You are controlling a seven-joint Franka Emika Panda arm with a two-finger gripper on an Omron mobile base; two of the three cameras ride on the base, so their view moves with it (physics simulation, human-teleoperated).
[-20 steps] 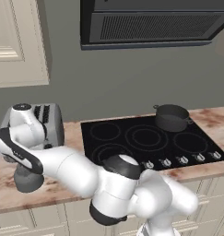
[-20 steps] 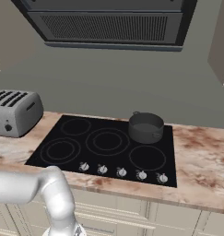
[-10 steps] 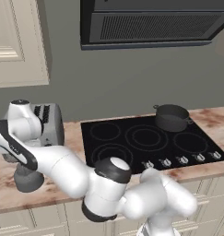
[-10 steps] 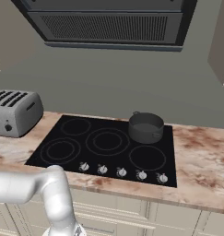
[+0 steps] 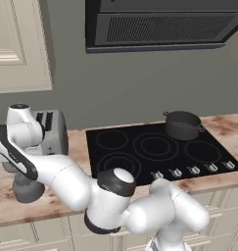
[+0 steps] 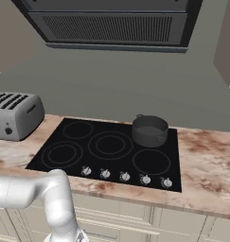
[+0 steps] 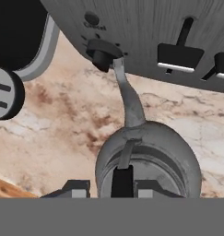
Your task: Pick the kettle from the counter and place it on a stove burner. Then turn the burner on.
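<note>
End effector low over the small squat grey metal kettle (image 7: 148, 159) on the beige-pink marbled stone bench (image 5: 22, 208).

The white arm bends far to its left, its forearm lying across the silver slotted toaster (image 5: 52, 132) in the left base view and its hand dropping toward the bench in front of it. In the hand view the kettle sits on the bench just beside the toaster's lever-studded face, its spout reaching toward a dark knob. The end effector (image 7: 124, 184) has its dark tips at the kettle's upright loop handle, mostly cut off by the frame edge; whether they grip cannot be told. A dark grey pot (image 6: 150, 130) rests on the black glass cooktop (image 6: 107, 147), well apart.
</note>
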